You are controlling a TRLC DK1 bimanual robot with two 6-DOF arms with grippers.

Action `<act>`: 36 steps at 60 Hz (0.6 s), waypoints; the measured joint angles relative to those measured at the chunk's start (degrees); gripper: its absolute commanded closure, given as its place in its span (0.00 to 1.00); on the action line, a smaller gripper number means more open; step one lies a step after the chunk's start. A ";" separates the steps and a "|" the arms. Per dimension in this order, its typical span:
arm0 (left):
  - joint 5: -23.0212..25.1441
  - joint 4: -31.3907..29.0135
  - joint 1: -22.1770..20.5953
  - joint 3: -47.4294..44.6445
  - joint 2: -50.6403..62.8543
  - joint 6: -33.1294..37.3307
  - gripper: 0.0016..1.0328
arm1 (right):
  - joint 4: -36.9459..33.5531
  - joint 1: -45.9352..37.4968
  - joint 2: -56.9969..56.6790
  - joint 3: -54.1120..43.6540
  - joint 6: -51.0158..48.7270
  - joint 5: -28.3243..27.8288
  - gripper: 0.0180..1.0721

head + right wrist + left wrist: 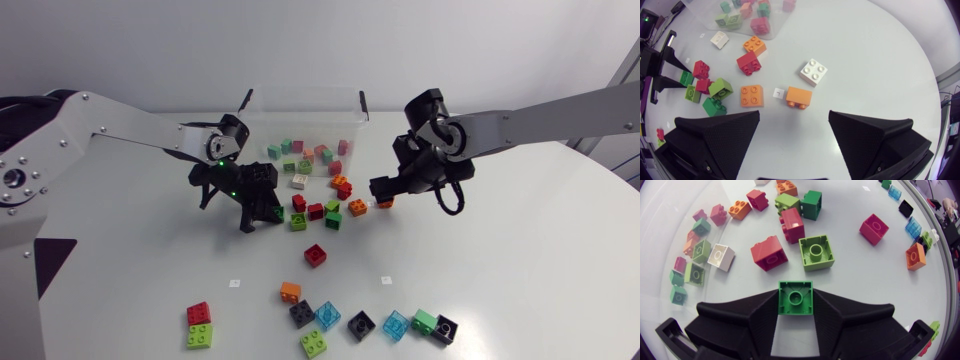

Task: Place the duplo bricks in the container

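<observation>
Closest up, the left gripper (pixel 795 294) is clamped on a small green brick (pixel 795 299): square, glossy plastic, with its hollow underside and round tube turned to the camera. Just ahead, a lime brick (pixel 816 252) is seen flipped the same way beside a red brick (pixel 769 253) on the smooth white table (pixel 855 270). The right gripper (pixel 794 114) is held wide apart with nothing gripped, and a blocky orange brick (pixel 799 96) sits just ahead of it. The clear plastic container (pixel 300 122) stands at the back of the table, dotted with bricks.

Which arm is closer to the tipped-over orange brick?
Right. The orange brick lies just ahead of the right arm's open jaws; the left arm is beyond the brick pile.
</observation>
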 measured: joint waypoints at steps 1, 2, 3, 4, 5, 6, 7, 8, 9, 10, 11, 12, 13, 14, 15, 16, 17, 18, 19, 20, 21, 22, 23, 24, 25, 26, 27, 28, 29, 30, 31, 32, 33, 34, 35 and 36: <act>0.02 -0.04 0.00 0.00 -0.02 0.22 0.79 | -0.11 0.00 0.24 0.15 0.15 0.24 0.08; 0.02 -0.04 0.00 0.00 -0.02 0.42 0.79 | -0.11 0.00 0.44 0.28 0.20 0.44 0.08; 0.11 -0.15 0.00 0.00 -0.07 0.52 0.79 | -0.11 0.00 0.57 0.37 0.33 0.55 0.08; 0.13 -0.33 0.00 0.00 -0.13 0.68 0.79 | -0.28 0.00 0.87 0.63 0.35 0.68 0.08; 0.17 -0.70 0.00 -0.02 -0.22 0.74 0.79 | -0.33 0.00 1.09 0.85 0.46 0.79 0.08; 0.17 -1.22 0.00 -0.02 -0.35 0.85 0.79 | -0.44 0.00 1.36 1.18 0.55 0.81 0.08; 0.17 -1.57 0.00 -0.09 -0.46 0.85 0.79 | -0.59 0.00 1.62 1.49 0.61 0.83 0.08; 0.15 -1.99 0.07 -0.15 -0.63 0.85 0.79 | -0.79 0.00 1.95 1.88 0.85 1.01 0.08; 0.13 -2.25 0.07 -0.24 -0.74 0.87 0.79 | -0.85 0.00 2.10 2.12 1.01 1.07 0.08; 0.11 -2.49 0.07 -0.39 -0.94 0.87 0.79 | -0.96 0.00 2.32 2.38 1.07 1.20 0.09; 0.00 -2.62 0.11 -0.63 -1.20 0.87 0.79 | -1.20 0.00 2.60 2.78 1.18 1.38 0.11; -0.02 -2.84 0.11 -0.87 -1.42 0.85 0.79 | -1.29 0.02 2.82 3.06 1.22 1.53 0.11; -0.07 -3.06 0.11 -1.20 -1.79 0.85 0.79 | -1.38 0.02 3.06 3.37 1.31 1.73 0.12; -0.04 -3.23 0.17 -1.42 -2.12 0.85 0.79 | -1.44 0.04 3.32 3.78 1.42 1.92 0.13; -0.07 -3.61 0.24 -1.70 -2.60 0.85 0.79 | -1.51 0.07 3.61 4.09 1.42 2.05 0.14; -0.07 -3.76 0.28 -1.88 -2.91 0.85 0.79 | -1.68 0.07 3.98 4.55 1.49 2.12 0.15; -0.04 -4.09 0.42 -2.21 -3.67 0.85 0.79 | -2.14 0.07 4.48 5.18 1.60 2.29 0.16; -0.04 -4.20 0.48 -2.38 -4.11 0.85 0.79 | -2.49 0.07 4.85 5.68 1.62 2.29 0.18; -0.04 -4.37 0.55 -2.54 -4.66 0.85 0.79 | -2.80 0.07 5.33 6.27 1.62 2.29 0.19; -0.07 -4.55 0.66 -2.64 -5.01 0.85 0.79 | -2.95 0.07 5.79 6.73 1.62 2.29 0.20; -0.04 -4.68 0.81 -2.86 -6.05 0.85 0.79 | -3.04 0.09 6.25 7.26 1.62 2.29 0.21; -0.04 -4.94 0.92 -3.02 -6.88 0.85 0.79 | -3.17 0.11 6.93 7.87 1.62 2.29 0.22; -0.04 -5.03 1.01 -3.15 -7.54 0.83 0.79 | -3.26 0.11 7.30 8.20 1.64 2.29 0.24; -0.04 -5.14 1.18 -3.28 -8.61 0.83 0.79 | -3.34 0.11 7.76 8.57 1.64 2.29 0.27; -0.04 -5.29 1.27 -3.48 -9.40 0.81 0.79 | -3.34 0.11 8.13 8.79 1.66 2.34 0.29; -0.04 -5.49 1.40 -3.67 -11.15 0.81 0.79 | -3.58 0.11 8.72 9.11 1.81 2.58 0.31; -0.04 -5.55 1.51 -3.78 -11.91 0.76 0.79 | -3.78 0.11 8.96 9.22 1.84 2.78 0.33; -0.04 -5.57 1.60 -3.89 -13.07 0.57 0.79 | -3.85 0.11 9.31 9.33 1.86 2.95 0.36; -0.04 -5.64 1.66 -3.93 -13.99 0.57 0.79 | -3.98 0.11 9.51 9.44 1.88 3.19 0.38; -0.04 -5.64 1.68 -3.96 -14.86 0.44 0.79 | -4.00 0.11 9.73 9.57 2.01 3.43 0.40; -0.02 -5.64 1.73 -3.96 -15.37 0.31 0.79 | -4.00 0.11 9.88 9.66 2.03 3.50 0.42; -0.02 -5.62 1.75 -3.96 -16.20 -0.11 0.79 | -4.02 0.11 10.03 9.73 2.08 3.56 0.43; -0.04 -5.64 1.79 -3.96 -16.74 -0.31 0.79 | -4.15 0.11 10.29 9.92 2.21 3.58 0.44; -0.02 -5.64 1.79 -3.96 -17.46 -0.55 0.79 | -4.17 0.11 10.47 10.05 2.25 3.67 0.44; -0.02 -5.64 1.79 -3.96 -18.01 -0.79 0.79 | -4.20 0.11 10.58 10.19 2.32 3.69 0.44; -0.04 -5.64 1.79 -3.96 -18.49 -0.96 0.79 | -4.17 0.11 10.71 10.29 2.49 3.78 0.44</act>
